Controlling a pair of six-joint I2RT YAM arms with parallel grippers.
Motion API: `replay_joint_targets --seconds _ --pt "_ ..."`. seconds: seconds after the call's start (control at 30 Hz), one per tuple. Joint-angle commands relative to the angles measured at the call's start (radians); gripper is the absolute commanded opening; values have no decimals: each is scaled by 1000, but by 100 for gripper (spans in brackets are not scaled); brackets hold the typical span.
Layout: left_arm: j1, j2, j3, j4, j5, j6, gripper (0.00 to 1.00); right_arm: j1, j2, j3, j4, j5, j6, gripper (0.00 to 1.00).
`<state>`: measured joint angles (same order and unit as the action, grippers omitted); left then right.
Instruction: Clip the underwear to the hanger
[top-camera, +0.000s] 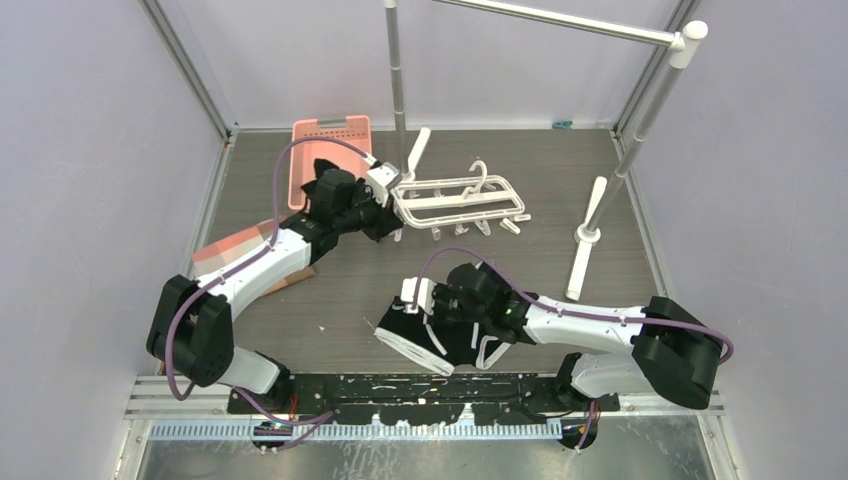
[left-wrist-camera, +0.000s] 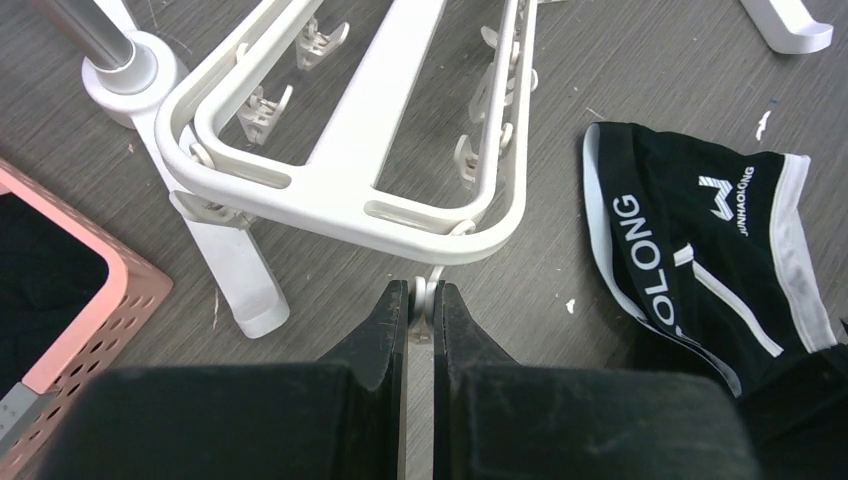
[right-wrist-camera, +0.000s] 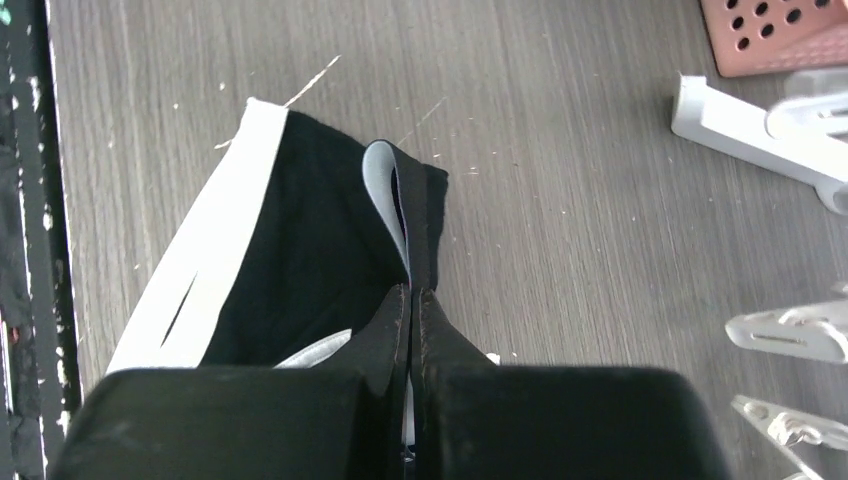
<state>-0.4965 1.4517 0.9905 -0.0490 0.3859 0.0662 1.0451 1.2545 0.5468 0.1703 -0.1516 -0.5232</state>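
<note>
Right gripper (right-wrist-camera: 410, 292) is clamped on a raised fold of the underwear (top-camera: 412, 338), black with white bands, bunched close to the table's near edge. Left gripper (left-wrist-camera: 422, 292) pinches a clip (left-wrist-camera: 426, 300) at the left end of the hanger (top-camera: 460, 200), far across grey tabletop (top-camera: 330, 300).

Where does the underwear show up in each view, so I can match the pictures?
Top external: underwear at lower centre, near the arm bases.
Left wrist: underwear on the right, lettering showing.
Right wrist: underwear left of centre, pinched by the right gripper.
Shared landmark: pink basket.
</note>
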Motion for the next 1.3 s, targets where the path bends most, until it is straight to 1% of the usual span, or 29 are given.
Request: replay_joint_targets --seconds 0.0,0.07,0.23,0.3,0.43,0.5,0.63,0.8,0.83,0.9,1.0,1.1,1.23,1.27 --pt "-1 -75 -10 77 47 -37 0 -42 -29 33 62 -28 118 1" --pt "-1 -101 -29 96 73 -62 0 -54 -26 49 32 -32 133 1" --pt "-1 -151 -78 144 136 -127 0 -76 -14 44 42 -101 147 1" --pt "-1 -167 -97 156 146 -153 0 -90 -18 31 69 -129 149 1" --pt "-1 -174 -170 243 191 -215 0 -134 -49 -11 149 -191 157 1" --pt "-2 -209 -198 277 206 -241 0 -162 -66 -42 196 -213 163 1" --pt "-12 -220 -251 366 232 -260 0 -200 -97 -90 263 -273 135 1" --pt "-27 -204 -256 388 258 -268 0 -254 -99 -91 271 -383 92 1" --pt "-27 -202 -254 386 263 -269 0 -264 -92 -79 250 -403 83 1" --pt "-28 -207 -252 372 255 -259 0 -265 -67 -45 157 -448 24 1" --pt "-28 -230 -239 315 228 -214 0 -257 -11 13 16 -503 -48 1" --pt "-28 -253 -207 220 203 -144 0 -176 53 75 -106 -414 -129 1" --pt "-27 -278 -177 111 178 -67 0 -118 123 112 -127 -356 -152 1" --pt "-27 -287 -170 87 178 -51 0 -111 136 115 -123 -342 -152 3"
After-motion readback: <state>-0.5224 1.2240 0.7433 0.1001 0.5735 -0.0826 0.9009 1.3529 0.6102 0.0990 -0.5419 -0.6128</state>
